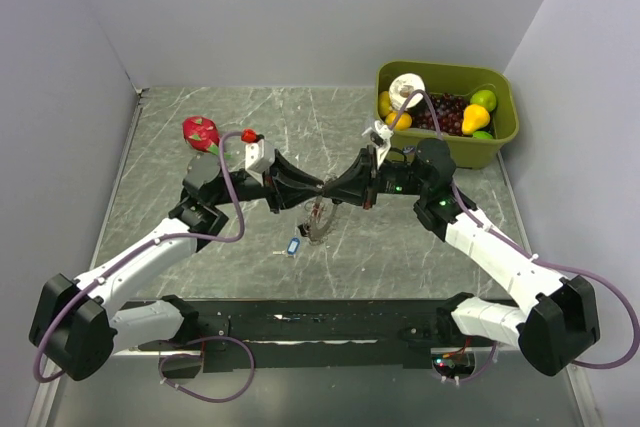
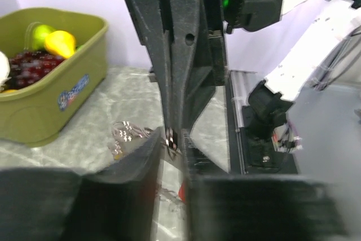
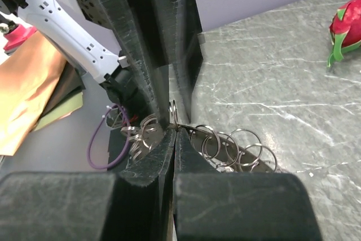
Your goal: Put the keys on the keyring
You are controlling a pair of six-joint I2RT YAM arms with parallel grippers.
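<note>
My two grippers meet tip to tip over the middle of the table. A small steel keyring (image 3: 174, 113) stands on edge between the tips, also in the left wrist view (image 2: 171, 137). My right gripper (image 3: 174, 134) is shut on its lower edge. My left gripper (image 2: 172, 146) is slightly open and opening on the other side. A bunch of several linked rings (image 1: 318, 219) hangs below the tips, also in the right wrist view (image 3: 237, 148). One blue-tagged key (image 1: 293, 246) lies loose on the table just in front, apart from both grippers (image 1: 325, 190).
A green bin (image 1: 505, 132) of toy fruit stands at the back right, also in the left wrist view (image 2: 73, 91). A dragon fruit (image 1: 200, 132) and a strawberry (image 1: 249, 136) lie at the back left. Grey walls close three sides.
</note>
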